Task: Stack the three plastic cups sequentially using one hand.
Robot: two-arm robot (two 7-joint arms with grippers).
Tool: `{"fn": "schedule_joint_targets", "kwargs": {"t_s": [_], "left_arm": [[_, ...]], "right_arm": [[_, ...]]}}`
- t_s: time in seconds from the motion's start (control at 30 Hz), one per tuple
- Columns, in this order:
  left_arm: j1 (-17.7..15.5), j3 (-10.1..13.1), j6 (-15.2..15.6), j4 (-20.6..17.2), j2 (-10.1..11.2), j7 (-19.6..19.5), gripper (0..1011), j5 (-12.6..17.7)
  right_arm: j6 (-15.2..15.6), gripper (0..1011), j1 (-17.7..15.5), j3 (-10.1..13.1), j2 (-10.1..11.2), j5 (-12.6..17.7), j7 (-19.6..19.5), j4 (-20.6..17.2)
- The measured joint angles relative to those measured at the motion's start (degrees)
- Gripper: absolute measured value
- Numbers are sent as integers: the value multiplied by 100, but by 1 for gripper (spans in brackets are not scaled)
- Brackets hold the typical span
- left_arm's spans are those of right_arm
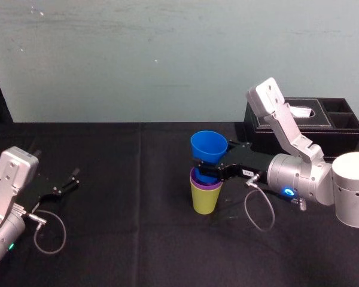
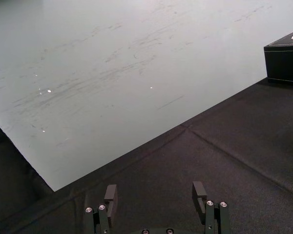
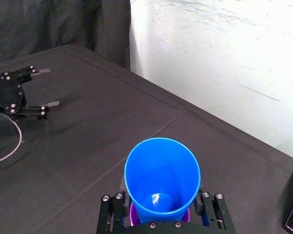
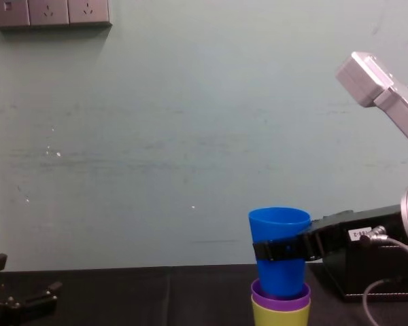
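Observation:
My right gripper [image 1: 210, 169] is shut on the blue cup [image 1: 208, 146], its black fingers clamping the cup's sides just below the middle [image 4: 279, 250]. The blue cup [image 4: 280, 234] stands upright with its bottom sunk into the purple cup [image 4: 280, 294], which is nested in the lime-yellow cup [image 4: 279, 316] on the black table. In the right wrist view the blue cup [image 3: 161, 178] opens toward me, with a purple sliver [image 3: 134, 214] beneath it. My left gripper [image 1: 72, 179] rests open and parked at the table's left side [image 2: 156, 192].
A black leather tissue box [image 1: 299, 119] stands behind the right arm at the back right. The black cloth table [image 1: 125, 197] runs between the two arms. A pale wall [image 4: 190, 136] rises behind the table's far edge.

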Motion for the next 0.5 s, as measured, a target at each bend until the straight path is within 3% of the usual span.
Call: {"fn": "schedule_joint_targets", "kwargs": {"t_s": [0.5], "left_arm": [[0,0,0,0,0,0,1001,0]], "right_arm": [[-92,721,-31,-33,-47,-76,0,138]]}}
